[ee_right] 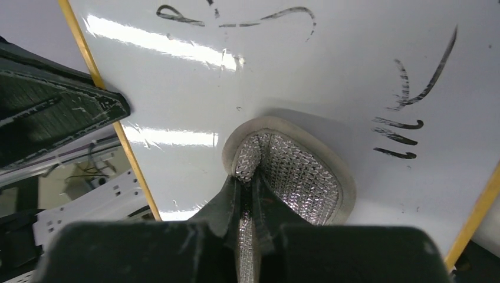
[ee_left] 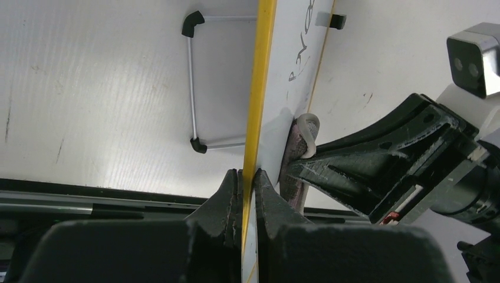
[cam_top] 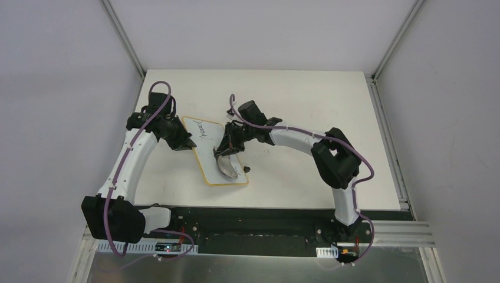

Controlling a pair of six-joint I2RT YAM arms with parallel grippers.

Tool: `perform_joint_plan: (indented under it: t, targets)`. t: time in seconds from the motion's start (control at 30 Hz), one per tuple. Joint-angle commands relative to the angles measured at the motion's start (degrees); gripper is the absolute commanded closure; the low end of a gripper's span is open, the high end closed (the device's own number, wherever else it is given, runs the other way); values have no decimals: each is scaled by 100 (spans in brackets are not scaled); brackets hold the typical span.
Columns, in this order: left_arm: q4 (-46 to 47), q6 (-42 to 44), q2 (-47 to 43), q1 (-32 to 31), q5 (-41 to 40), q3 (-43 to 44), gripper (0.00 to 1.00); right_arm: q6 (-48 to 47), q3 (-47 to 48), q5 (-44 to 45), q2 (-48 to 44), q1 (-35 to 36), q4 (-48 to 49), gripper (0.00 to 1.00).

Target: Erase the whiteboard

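The whiteboard (cam_top: 207,141) is a small white board with a tan rim, lying tilted on the table. Black handwriting shows near its far end (ee_right: 407,106). My left gripper (cam_top: 187,143) is shut on the board's left rim (ee_left: 255,118), seen edge-on in the left wrist view (ee_left: 250,177). My right gripper (cam_top: 226,152) is shut on a grey meshy pad (ee_right: 295,171) and presses it flat on the board's white face. The pad also shows in the top view (cam_top: 229,165) and in the left wrist view (ee_left: 298,153).
The board's wire stand with black feet (ee_left: 194,82) sticks out over the white table (cam_top: 306,106). The black base rail (cam_top: 247,221) runs along the near edge. Enclosure posts (cam_top: 127,41) stand at the back corners.
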Motion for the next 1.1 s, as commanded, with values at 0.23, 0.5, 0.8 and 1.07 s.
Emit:
perform_joint_plan:
  t: [0.23,0.5,0.8,1.07]
  targets:
    - [-273,129,295,-154,312,-42,100,212,-769,-384,966,-776,990,100]
    - [-238,109,361,-158,424,-33,100,272,-170,-434,1072,-746,813,100]
    - [-228,125,460,-162,472,25,100,590,1565,-649,1107,207,605,100]
    - [-274,223,497,-159,513,-9,100,874,1303,-540,1496,-219,881,100]
